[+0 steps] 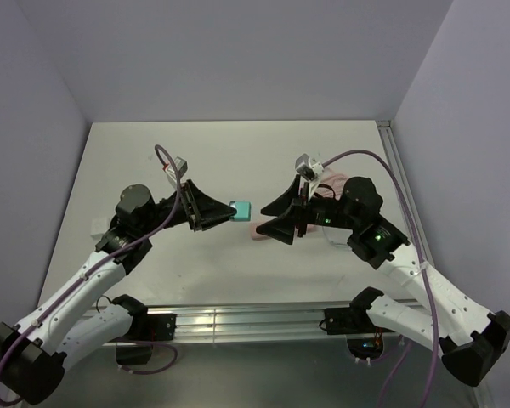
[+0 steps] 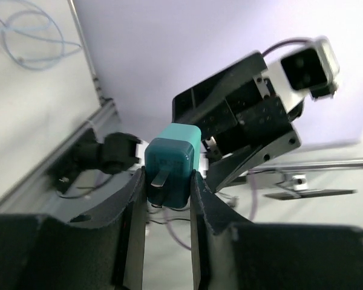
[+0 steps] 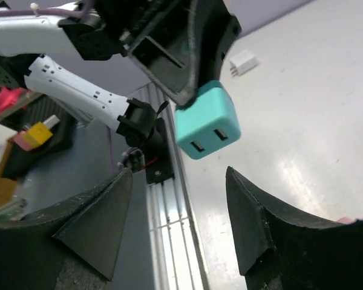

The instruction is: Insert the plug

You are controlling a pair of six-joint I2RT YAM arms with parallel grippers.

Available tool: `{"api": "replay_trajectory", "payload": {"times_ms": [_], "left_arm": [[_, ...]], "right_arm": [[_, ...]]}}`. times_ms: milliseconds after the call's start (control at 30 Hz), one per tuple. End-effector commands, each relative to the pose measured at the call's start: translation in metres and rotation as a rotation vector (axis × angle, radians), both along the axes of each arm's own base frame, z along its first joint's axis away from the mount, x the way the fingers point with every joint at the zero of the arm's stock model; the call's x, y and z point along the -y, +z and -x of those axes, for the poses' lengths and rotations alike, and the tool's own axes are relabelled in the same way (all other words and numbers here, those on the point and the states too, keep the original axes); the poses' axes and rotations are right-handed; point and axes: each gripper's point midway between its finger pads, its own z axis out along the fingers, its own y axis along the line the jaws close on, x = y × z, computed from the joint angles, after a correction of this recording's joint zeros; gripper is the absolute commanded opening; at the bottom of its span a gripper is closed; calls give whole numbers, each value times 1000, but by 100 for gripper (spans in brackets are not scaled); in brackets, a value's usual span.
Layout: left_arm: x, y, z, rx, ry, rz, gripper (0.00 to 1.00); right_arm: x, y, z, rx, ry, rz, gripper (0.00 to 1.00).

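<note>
My left gripper [image 1: 229,211] is shut on the teal plug [image 1: 240,209] and holds it in the air above the table's middle. In the left wrist view the plug [image 2: 172,158] sits between my fingertips [image 2: 168,187], a metal prong facing the camera. My right gripper [image 1: 265,219] is open and empty, facing the plug from the right, a short gap away. In the right wrist view the plug [image 3: 207,121] shows two USB slots, above and between my spread right gripper [image 3: 176,175]. The pink power strip [image 1: 258,233] lies mostly hidden under the right gripper.
A small white block [image 3: 243,61] lies on the table beyond the left gripper. An aluminium rail [image 1: 246,321] runs along the near edge. A thin cable loop [image 2: 30,36] lies on the table. Grey walls enclose the back and sides.
</note>
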Motion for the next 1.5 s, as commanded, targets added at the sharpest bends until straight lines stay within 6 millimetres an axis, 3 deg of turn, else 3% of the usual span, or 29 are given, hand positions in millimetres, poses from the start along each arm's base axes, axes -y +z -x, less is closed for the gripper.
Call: {"api": "replay_trajectory", "payload": {"times_ms": [0, 100, 367, 567, 1000, 1467], "left_arm": [[1, 18, 8, -160, -71, 95, 0], [3, 17, 7, -189, -81, 77, 0], [0, 31, 11, -146, -88, 89, 0], [1, 17, 13, -183, -103, 78, 0], [0, 10, 12, -187, -84, 0, 0], [-1, 4, 16, -191, -101, 23, 0]], "right_arm": [[5, 32, -2, 221, -39, -42, 69], [2, 40, -3, 282, -25, -47, 68], [-10, 31, -6, 377, 61, 17, 74], [-14, 25, -6, 358, 98, 50, 76], [-33, 2, -8, 346, 149, 188, 70], [-32, 2, -14, 347, 107, 181, 59]]}}
